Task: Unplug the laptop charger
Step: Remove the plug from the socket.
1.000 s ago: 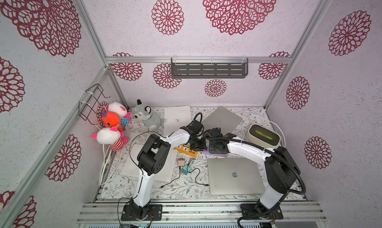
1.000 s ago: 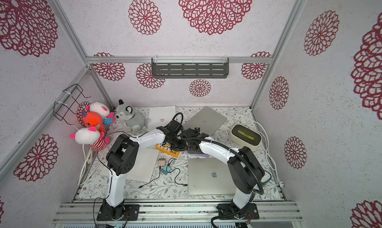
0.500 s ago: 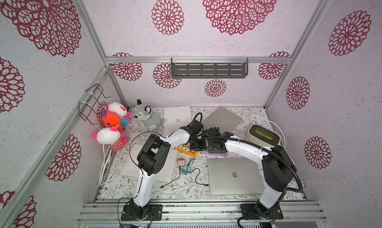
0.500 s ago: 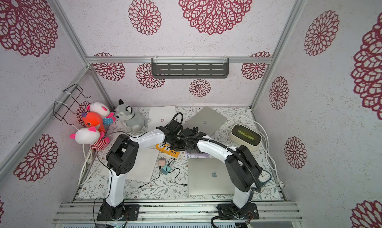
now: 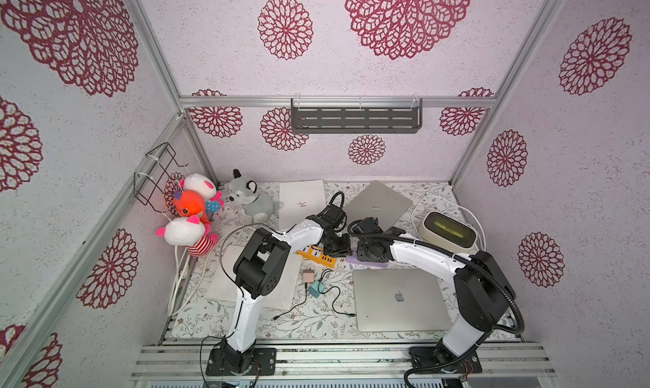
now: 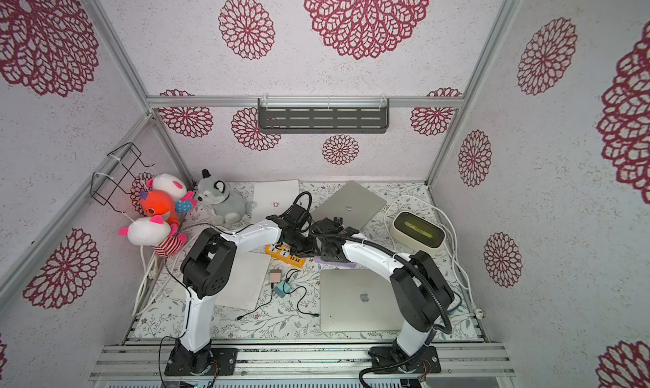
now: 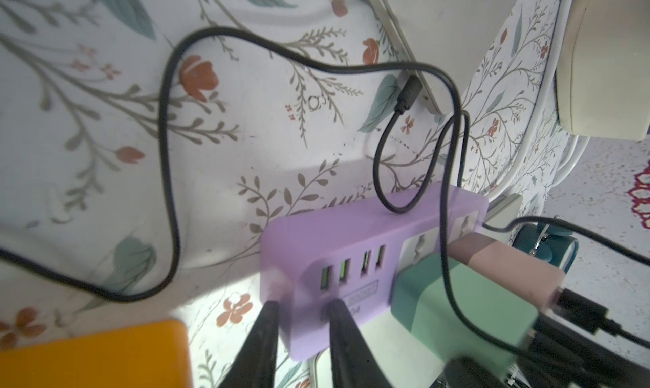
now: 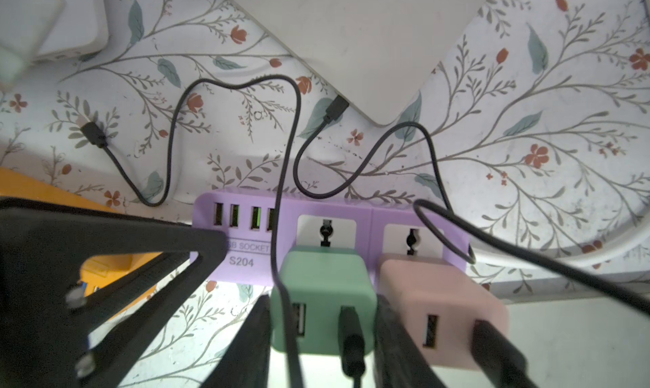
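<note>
Inspection of the bench [image 5: 309, 321], for your attention.

**Task item.** The green charger [image 8: 323, 280] is fully seated in the purple power strip [image 8: 246, 263], in the socket next to the strip's USB ports. The strip lies flat at the centre of the bench, its long axis running 9 to 3 o'clock with the USB end at 9. A pink charger [image 8: 432, 291] is plugged into the next socket, just beside the green one on its 3 o'clock side. A black cable leaves the face of each charger.

**Surroundings, taken from the strip.**
- 12 o'clock: the rear laptop [image 5: 380, 201], lid closed.
- 6 o'clock: the near laptop [image 5: 397, 298], lid closed.
- 9 o'clock: an orange strip [image 5: 316, 256], just beside.
- 2 o'clock: a cream box [image 5: 448, 229].

**Cables.** One cable plug [image 8: 337, 107] is seated in the edge of the rear laptop. A loose cable end [image 8: 92, 133] lies on the bench. You cannot trace from these views which charger feeds which.

**Right claw** [image 8: 322, 301]. It is closed on the green charger, with a finger against each flank. One finger is wedged between the green and pink chargers.

**Left claw** [image 7: 302, 309]. It is set narrow and pinches the USB-end corner of the power strip. One of its fingers [image 7: 263, 333] is at the end wall and the other is on the socket face.
</note>
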`<state>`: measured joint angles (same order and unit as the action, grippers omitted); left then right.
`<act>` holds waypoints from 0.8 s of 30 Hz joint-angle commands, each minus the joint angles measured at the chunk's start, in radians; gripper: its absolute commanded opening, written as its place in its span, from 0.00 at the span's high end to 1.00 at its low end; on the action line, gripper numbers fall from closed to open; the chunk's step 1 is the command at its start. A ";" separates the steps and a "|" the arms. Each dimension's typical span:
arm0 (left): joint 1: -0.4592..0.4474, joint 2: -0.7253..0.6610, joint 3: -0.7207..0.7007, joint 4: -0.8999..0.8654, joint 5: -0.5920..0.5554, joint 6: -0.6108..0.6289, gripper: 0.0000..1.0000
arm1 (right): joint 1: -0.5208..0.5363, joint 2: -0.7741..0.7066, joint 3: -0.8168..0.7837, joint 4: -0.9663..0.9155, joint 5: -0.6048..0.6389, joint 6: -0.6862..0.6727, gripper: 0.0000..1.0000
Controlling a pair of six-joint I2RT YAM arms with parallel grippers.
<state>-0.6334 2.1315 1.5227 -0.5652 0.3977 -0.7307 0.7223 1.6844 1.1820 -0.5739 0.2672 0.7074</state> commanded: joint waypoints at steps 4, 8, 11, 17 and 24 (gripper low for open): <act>-0.014 0.051 0.004 -0.038 -0.034 -0.004 0.72 | 0.022 -0.004 0.080 -0.051 0.019 -0.021 0.67; -0.015 0.054 0.007 -0.038 -0.031 -0.005 0.72 | 0.017 -0.025 0.046 0.009 -0.040 -0.001 0.67; -0.015 0.052 0.004 -0.037 -0.031 -0.005 0.72 | 0.014 -0.041 0.036 0.030 -0.063 0.008 0.67; -0.014 0.050 0.000 -0.036 -0.030 -0.004 0.72 | 0.010 -0.041 0.040 0.029 -0.067 0.009 0.67; -0.014 0.054 0.005 -0.038 -0.027 -0.005 0.72 | 0.023 -0.001 0.089 -0.060 0.019 -0.021 0.67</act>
<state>-0.6334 2.1353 1.5272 -0.5678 0.4042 -0.7307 0.7235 1.6989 1.2106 -0.6128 0.2707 0.7059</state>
